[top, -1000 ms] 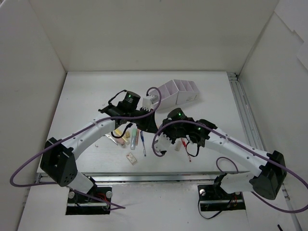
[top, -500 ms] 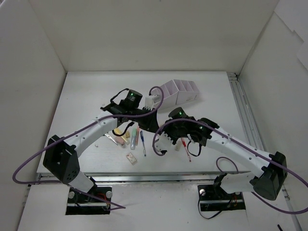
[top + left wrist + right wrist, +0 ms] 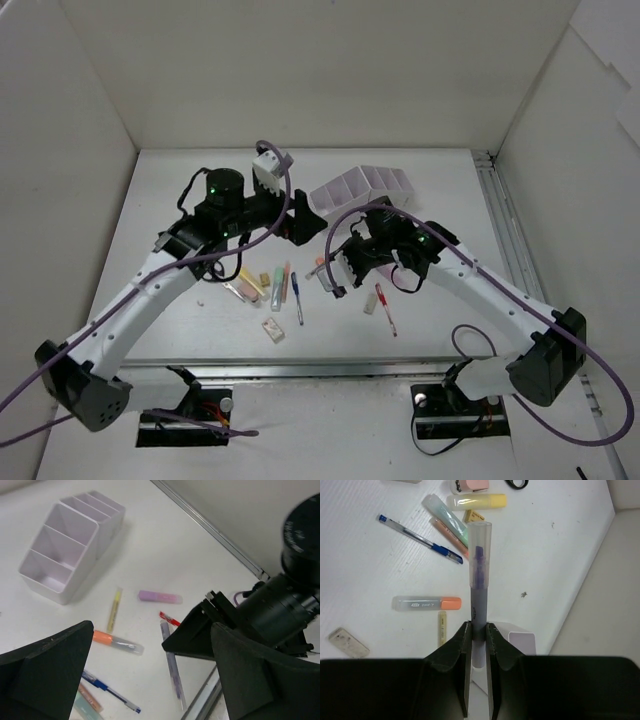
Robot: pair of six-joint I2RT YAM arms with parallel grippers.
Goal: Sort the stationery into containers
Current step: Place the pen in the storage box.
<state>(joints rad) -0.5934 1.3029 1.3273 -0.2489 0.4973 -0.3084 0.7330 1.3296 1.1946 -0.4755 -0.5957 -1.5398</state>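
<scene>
Right gripper [image 3: 478, 632] clamped on a grey-lilac pen with a clear plastic cap [image 3: 480, 550]; grip is low on the barrel, cap end sticking out past the fingertips; pen is off the white table [image 3: 160, 180], above the loose stationery. Left gripper [image 3: 150, 627]: fingers wide apart, nothing between them, hanging over the table near the white and pale-lilac stepped desk organizer [image 3: 60, 545]. Lying loose on the table: clear marker with orange cap [image 3: 427, 603]; thin blue pen [image 3: 420, 540]; yellow highlighter [image 3: 477, 501]; thin yellow pen [image 3: 114, 609]; lilac highlighter [image 3: 160, 597]; pale flat eraser [image 3: 348, 642].
</scene>
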